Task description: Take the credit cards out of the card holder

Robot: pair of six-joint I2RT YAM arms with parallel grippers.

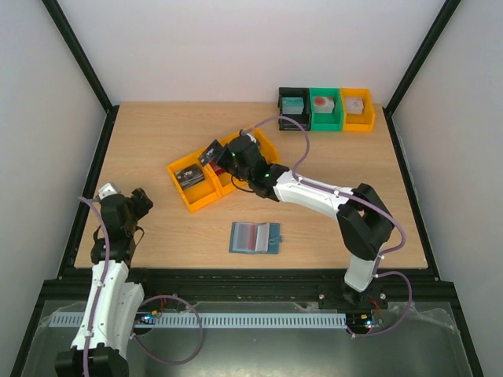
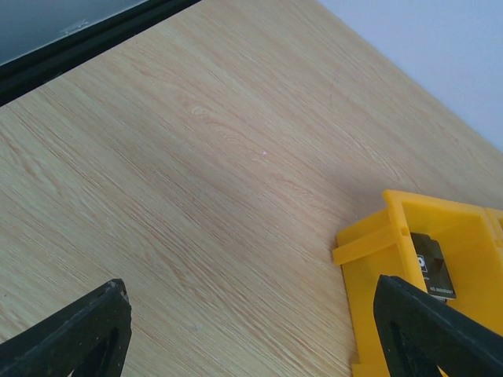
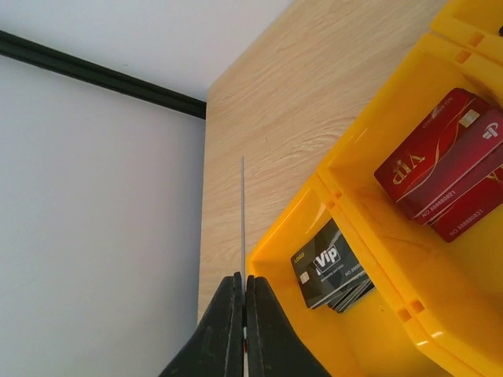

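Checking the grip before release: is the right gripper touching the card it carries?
Touching. The right wrist view shows the right gripper pinched shut on the thin card, seen edge-on, with no gap on either side.

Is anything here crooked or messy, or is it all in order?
The yellow tray sits skewed to the table edges, while the three bins at the back line up squarely. Inside it the black cards lie slightly fanned, not stacked flush. Nothing looks spilled or broken.
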